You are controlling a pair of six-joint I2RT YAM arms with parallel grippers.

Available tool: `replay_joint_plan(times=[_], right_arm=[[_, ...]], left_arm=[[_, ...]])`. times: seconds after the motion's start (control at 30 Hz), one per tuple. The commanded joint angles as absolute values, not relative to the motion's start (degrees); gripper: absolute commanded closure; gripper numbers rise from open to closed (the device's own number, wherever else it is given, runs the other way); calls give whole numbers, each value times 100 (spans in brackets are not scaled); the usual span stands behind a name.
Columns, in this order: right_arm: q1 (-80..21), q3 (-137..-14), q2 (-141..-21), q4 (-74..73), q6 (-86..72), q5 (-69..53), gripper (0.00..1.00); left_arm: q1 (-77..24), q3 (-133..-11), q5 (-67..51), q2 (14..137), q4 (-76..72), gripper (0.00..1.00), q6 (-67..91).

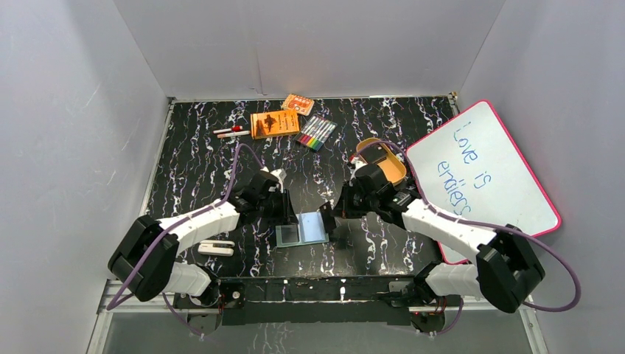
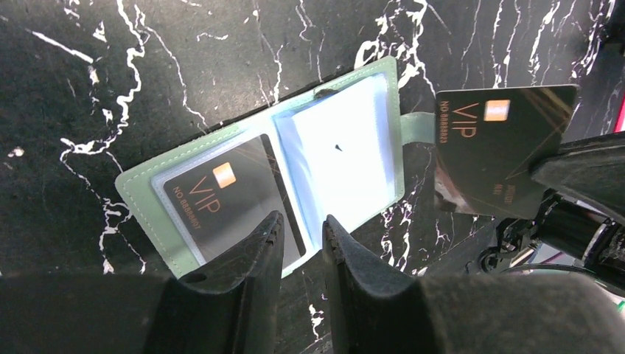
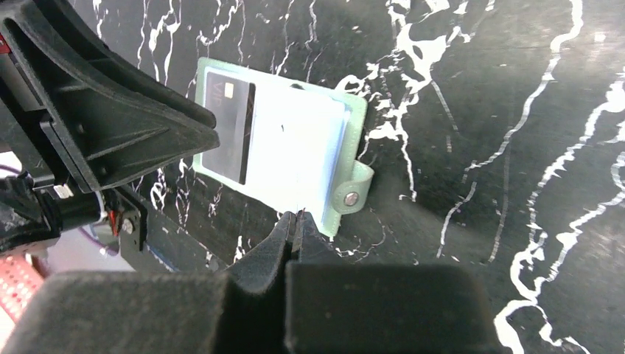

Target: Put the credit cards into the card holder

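Left wrist view, Kim: where does everything sit?

Holder (image 2: pixel 140 188) lies open and flat on the worktop (image 2: pixel 147 74), Lee, between the two arms. Sage-green cover, with its tab (image 3: pixel 352 193) sticking out on the right arm's side. One dark VIP card (image 2: pixel 221 199) is already in a sleeve. The empty sleeve (image 2: pixel 346 177) beside it looks pale and clear.

And the fingers?

Left fingers (image 2: pixel 335 247) stand slightly apart over the holder's near edge, with nothing between them. Right fingers (image 3: pixel 297 228) are pinched together on the second card (image 2: pixel 494 147), held tilted just beside the tab.

How should it go in?

Level the second card, square its leading edge to the empty sleeve's mouth, then slide slowly. I can't tell which side that mouth faces. The left fingers should probably pin the cover, or the holder may skid.
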State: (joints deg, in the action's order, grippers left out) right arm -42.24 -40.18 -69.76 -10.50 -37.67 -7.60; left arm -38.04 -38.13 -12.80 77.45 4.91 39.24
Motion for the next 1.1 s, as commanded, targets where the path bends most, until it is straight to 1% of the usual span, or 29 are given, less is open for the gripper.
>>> replay_joint_plan(times=[0.0, 0.17, 0.5, 1.07], right_arm=[[-4204, -4163, -7446, -679, -3696, -1621, 100], [-4173, -4017, -7633, -427, -3937, -1749, 100], [-4037, -3901, -7665, -728, -3898, -1630, 100], [-3986, -3792, -7784, -677, -3885, -1755, 100]], left_arm=[[-3805, -3700, -1207, 7663, 503, 76, 4034], [-3800, -3661, -1281, 7708, 442, 76, 4078], [-3806, -3665, -1332, 7889, 381, 77, 4056], [-3804, -3727, -1349, 8024, 369, 77, 4060]])
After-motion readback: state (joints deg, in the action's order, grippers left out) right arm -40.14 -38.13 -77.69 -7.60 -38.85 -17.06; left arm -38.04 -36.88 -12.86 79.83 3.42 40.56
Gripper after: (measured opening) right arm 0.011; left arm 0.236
